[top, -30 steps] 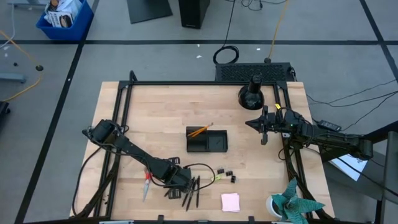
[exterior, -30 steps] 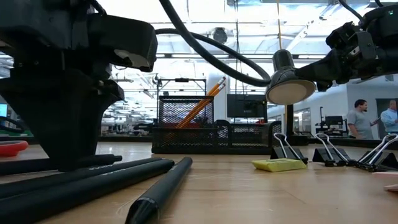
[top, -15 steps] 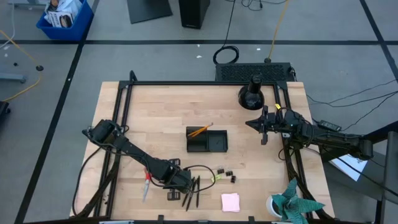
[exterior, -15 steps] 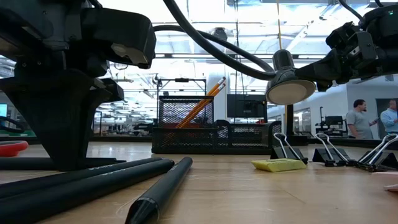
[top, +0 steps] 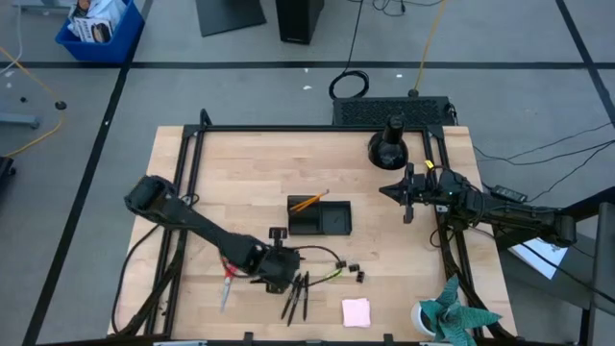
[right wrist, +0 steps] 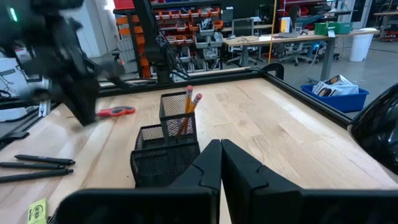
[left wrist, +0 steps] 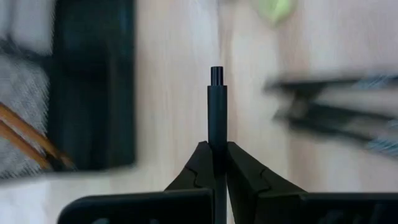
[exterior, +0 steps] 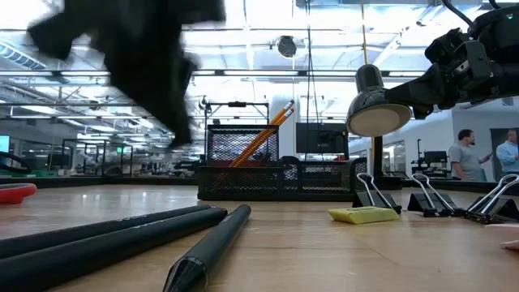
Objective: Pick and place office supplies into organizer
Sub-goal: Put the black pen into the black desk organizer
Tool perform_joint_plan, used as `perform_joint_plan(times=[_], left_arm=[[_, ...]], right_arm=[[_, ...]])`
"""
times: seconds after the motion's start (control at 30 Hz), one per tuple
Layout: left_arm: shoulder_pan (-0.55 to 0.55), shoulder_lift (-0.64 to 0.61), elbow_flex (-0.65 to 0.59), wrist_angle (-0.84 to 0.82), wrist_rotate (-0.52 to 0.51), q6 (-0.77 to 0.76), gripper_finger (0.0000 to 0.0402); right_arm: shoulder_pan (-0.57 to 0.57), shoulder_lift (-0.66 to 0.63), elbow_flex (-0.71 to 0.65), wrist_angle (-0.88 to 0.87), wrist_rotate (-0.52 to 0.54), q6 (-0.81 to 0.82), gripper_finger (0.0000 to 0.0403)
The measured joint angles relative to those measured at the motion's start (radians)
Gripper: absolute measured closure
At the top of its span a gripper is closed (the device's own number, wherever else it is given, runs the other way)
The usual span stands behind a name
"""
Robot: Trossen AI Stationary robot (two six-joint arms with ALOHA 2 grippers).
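My left gripper (top: 275, 262) hangs above the table's near middle, shut on a black pen (left wrist: 216, 106). In the low view it shows as a blur (exterior: 154, 65) clear of the table. Three more black pens (top: 296, 294) lie below it on the wood. Red-handled scissors (top: 226, 283) lie to their left. Binder clips (top: 352, 269), a yellow item (top: 334, 276) and a pink pad (top: 356, 311) lie to their right. The black mesh organizer (top: 332, 219) stands mid-table with orange pencils (top: 309, 201) in it. My right gripper (top: 408, 198) is shut in the air at the right. My left gripper pinches the pen's shaft (left wrist: 217, 144) between its two fingers (left wrist: 200, 163). The pen runs along the fingers, and one end (left wrist: 216, 74) sticks out well past the fingertips. It is lifted clear of the table.
A black domed lamp (top: 389, 144) stands at the far right, beside my right arm. A teal paper plant in a white cup (top: 450, 317) sits at the near right corner. Black frame rails (top: 183, 192) run along the table's left, far and right sides. People stand in the room behind (exterior: 469, 154).
My left gripper has shut on one pen from the pile. It has then risen off the table and gone a little toward the far edge, lifting that pen clear. The other pens have stayed on the wood.
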Motion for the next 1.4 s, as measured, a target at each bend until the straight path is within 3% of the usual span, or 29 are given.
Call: perform_joint_plan(times=[0.23,0.4,0.5,0.73,0.83,0.97,1.4], left_arm=[[0.076,-0.174,-0.001,0.206,-0.059,0.283,0.0370],[0.173,-0.260,0.000,0.348,0.035,0.497,0.0382],[0.264,-0.293,-0.001,0.412,0.126,0.551,0.0386],[0.482,-0.296,-0.178,0.673,0.411,0.518,0.0381],[0.529,-0.297,-0.291,0.828,0.468,0.467,0.0388],[0.554,-0.296,-0.383,0.909,0.478,0.434,0.0387],[0.581,-0.274,-0.462,0.951,0.456,0.422,0.0382]], right_arm=[[0.000,0.000,0.000,0.002,0.000,0.000,0.0399],[0.000,0.000,0.000,0.003,0.000,0.000,0.0399],[0.000,0.000,0.000,0.003,0.000,0.000,0.0399],[0.000,0.000,0.000,0.003,0.000,0.000,0.0399],[0.000,0.000,0.000,0.002,0.000,0.000,0.0399],[0.000,0.000,0.000,0.002,0.000,-0.003,0.0399],[0.000,0.000,0.000,0.005,0.003,-0.011,0.0399]])
